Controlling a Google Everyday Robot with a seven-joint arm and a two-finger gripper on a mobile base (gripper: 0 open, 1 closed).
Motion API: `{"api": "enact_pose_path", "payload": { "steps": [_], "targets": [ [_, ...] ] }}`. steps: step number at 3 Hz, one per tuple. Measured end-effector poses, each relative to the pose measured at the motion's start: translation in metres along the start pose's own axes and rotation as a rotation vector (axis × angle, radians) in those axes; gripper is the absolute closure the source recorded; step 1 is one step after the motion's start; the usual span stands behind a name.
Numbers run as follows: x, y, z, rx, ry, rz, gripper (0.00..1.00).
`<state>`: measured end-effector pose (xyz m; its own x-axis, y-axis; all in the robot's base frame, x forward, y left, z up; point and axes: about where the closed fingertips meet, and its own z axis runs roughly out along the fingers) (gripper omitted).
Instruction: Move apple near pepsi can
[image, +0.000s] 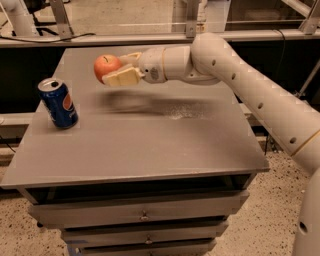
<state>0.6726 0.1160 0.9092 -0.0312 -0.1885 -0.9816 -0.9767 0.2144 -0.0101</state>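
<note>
One cam, high front of table (150, 145), down-tilt, mid-range; jaws w/ apple (106, 66) upper left.

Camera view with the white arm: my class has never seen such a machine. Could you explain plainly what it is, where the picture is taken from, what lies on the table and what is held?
This is a mobile robot with one long white arm, reaching in from the right. There is only one camera view. It looks down on the scene from the front, but where the camera is mounted is not known. At the arm's end is the gripper. Its two pale fingers are closed on a round red-orange apple, held in the air above the far left part of a grey table. On the table's left side stands an upright blue soda can with a red-white-blue logo, apart from the apple.
</note>
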Motion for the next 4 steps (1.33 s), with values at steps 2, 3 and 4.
{"api": "enact_pose_path", "payload": {
  "steps": [2,3,4],
  "targets": [
    [0.029,0.055,0.023,-0.121,0.059,0.042,1.0],
    [0.042,0.076,0.03,-0.164,0.077,0.051,1.0],
    [0.051,0.092,0.039,-0.201,0.085,0.049,1.0]
  ]
}}
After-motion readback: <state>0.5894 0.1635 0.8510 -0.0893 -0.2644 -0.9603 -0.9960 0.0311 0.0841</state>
